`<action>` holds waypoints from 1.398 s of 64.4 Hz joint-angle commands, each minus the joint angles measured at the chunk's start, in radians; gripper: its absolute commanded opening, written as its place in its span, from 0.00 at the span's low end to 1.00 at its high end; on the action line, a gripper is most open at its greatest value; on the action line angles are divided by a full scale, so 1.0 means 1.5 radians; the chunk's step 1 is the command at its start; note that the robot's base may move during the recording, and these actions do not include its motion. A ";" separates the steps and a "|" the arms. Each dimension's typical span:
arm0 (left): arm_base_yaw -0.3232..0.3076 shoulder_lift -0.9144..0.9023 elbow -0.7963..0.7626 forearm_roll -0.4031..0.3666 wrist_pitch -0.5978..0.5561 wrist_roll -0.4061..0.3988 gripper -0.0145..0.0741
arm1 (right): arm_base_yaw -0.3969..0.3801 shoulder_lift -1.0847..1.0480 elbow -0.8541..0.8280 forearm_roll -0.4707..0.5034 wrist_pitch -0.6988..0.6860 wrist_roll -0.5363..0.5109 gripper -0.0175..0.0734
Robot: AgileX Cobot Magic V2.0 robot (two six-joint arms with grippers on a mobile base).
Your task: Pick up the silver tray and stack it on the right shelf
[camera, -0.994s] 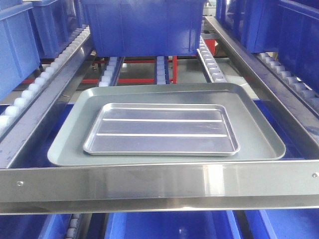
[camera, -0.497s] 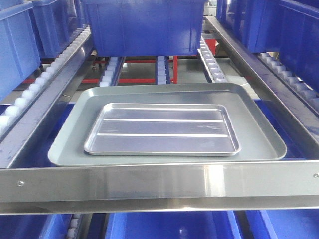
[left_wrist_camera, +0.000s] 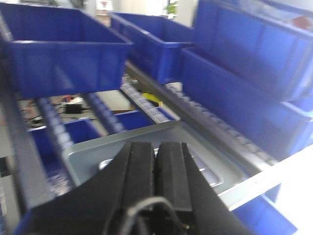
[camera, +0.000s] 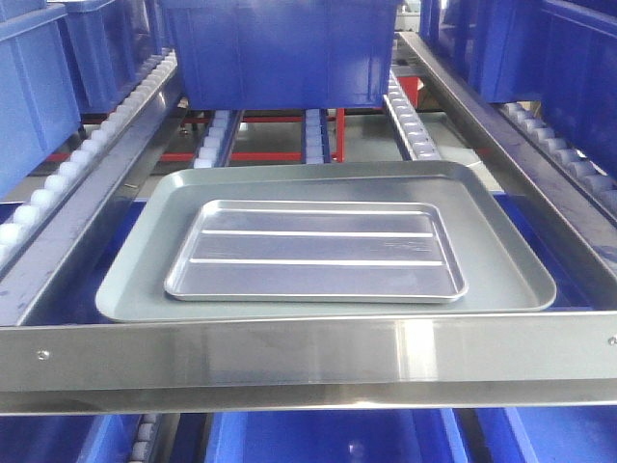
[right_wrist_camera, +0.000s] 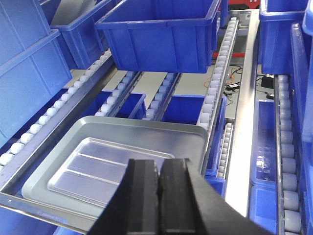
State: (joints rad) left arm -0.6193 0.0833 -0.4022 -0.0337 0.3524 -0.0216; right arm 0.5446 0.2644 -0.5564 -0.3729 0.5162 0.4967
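The shiny silver tray, with two raised ridges, lies flat inside a larger matte grey tray. Both rest on the roller lanes of the right shelf, behind its flat steel front rail. My left gripper is shut with nothing in it, in front of the shelf; it hides most of the silver tray. My right gripper is also shut and empty. It hovers in front of the shelf. Neither gripper touches a tray.
A blue bin sits on the same lane behind the trays. More blue bins flank both sides and fill the level below. Roller rails and steel side beams border the lane.
The whole scene has drifted a few pixels right and down in the front view. The silver tray still lies in the grey tray, unmoved relative to it.
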 commanded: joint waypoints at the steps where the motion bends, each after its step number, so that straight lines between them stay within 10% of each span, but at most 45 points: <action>1: 0.067 -0.014 0.006 -0.031 -0.052 0.014 0.05 | 0.000 0.007 -0.018 -0.022 -0.058 -0.006 0.25; 15: 0.290 -0.072 0.131 -0.083 -0.073 0.014 0.05 | 0.000 0.007 -0.018 -0.022 -0.057 -0.006 0.25; 23: 0.342 -0.072 0.221 -0.102 -0.173 0.014 0.05 | 0.000 0.007 -0.018 -0.022 -0.056 -0.006 0.25; 31: 0.356 -0.072 0.305 -0.095 -0.312 0.014 0.05 | 0.000 0.007 -0.018 -0.022 -0.056 -0.006 0.25; 41: 0.356 -0.074 0.301 -0.006 -0.291 0.014 0.05 | 0.000 0.007 -0.018 -0.022 -0.056 -0.006 0.25; 90: 0.356 -0.074 0.301 -0.006 -0.292 0.014 0.05 | 0.000 0.007 -0.015 -0.022 -0.053 -0.006 0.25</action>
State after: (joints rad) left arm -0.0865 -0.0133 0.0292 -0.0463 0.0098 0.0000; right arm 0.5446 0.2644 -0.5526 -0.3759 0.5140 0.4967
